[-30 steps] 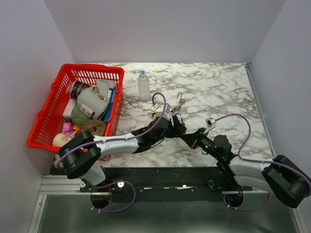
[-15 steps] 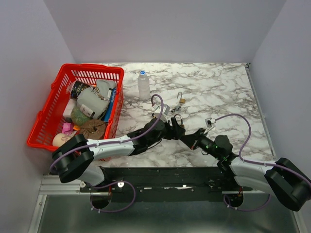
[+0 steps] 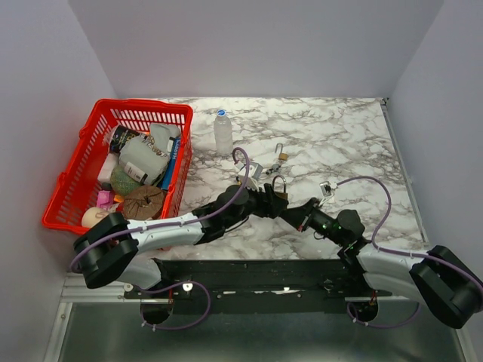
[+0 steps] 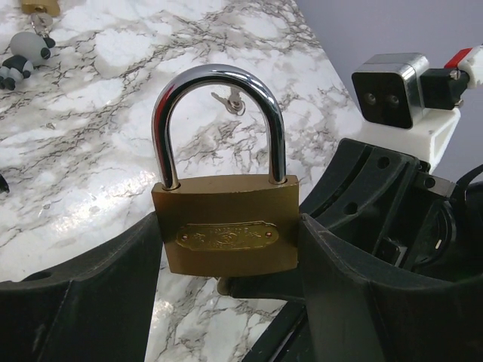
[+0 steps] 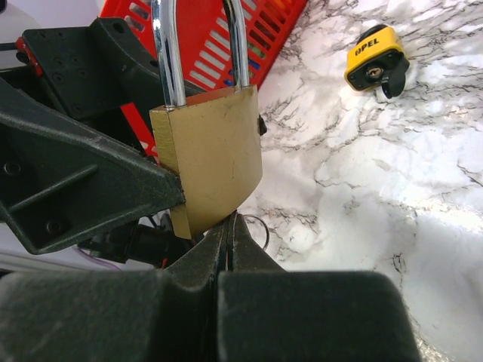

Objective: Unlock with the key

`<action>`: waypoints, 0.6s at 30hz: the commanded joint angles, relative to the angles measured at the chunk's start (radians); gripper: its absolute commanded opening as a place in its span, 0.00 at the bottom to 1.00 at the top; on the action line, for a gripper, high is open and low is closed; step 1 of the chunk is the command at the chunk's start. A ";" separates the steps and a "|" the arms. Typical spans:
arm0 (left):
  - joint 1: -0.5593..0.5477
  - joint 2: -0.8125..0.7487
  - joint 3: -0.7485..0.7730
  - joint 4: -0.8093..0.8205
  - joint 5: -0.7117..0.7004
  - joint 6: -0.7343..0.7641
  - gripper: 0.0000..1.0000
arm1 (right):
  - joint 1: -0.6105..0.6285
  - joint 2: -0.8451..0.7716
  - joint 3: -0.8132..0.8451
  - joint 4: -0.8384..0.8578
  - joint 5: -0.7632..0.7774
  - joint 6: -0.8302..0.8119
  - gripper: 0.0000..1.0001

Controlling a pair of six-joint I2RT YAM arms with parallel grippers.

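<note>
A brass padlock (image 4: pixel 225 234) with a chrome shackle, both legs seated in the body, stands upright between the two black fingers of my left gripper (image 4: pixel 226 253), which is shut on its sides. It shows in the top view (image 3: pixel 278 188) above mid-table. My right gripper (image 5: pixel 230 226) is shut, its tips pressed against the padlock's (image 5: pixel 211 158) underside. A thin key ring (image 5: pixel 258 226) sticks out beside the tips; the key blade itself is hidden between fingers and lock. The two grippers meet in the top view, left (image 3: pixel 270 197), right (image 3: pixel 291 213).
A yellow padlock (image 5: pixel 373 56) with a black-headed key lies on the marble beyond. A small loose key (image 4: pixel 230 100) and a panda charm (image 4: pixel 23 56) lie on the table. A clear bottle (image 3: pixel 223 132) stands at the back. A full red basket (image 3: pixel 75 173) is at left.
My left gripper with the padlock has risen a little. The right gripper has followed and stays at the padlock's underside.
</note>
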 commanded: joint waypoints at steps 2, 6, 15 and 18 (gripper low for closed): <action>-0.074 -0.026 -0.034 0.059 0.278 -0.033 0.00 | -0.045 0.039 0.044 0.282 0.095 0.069 0.01; -0.074 -0.044 -0.041 0.064 0.283 -0.022 0.00 | -0.054 0.086 0.041 0.346 0.076 0.091 0.01; -0.072 -0.039 0.012 -0.071 0.199 -0.025 0.00 | -0.054 0.093 0.061 0.295 0.065 0.028 0.01; -0.074 -0.027 0.072 -0.189 0.089 -0.056 0.00 | -0.054 0.044 0.076 0.163 0.070 -0.029 0.01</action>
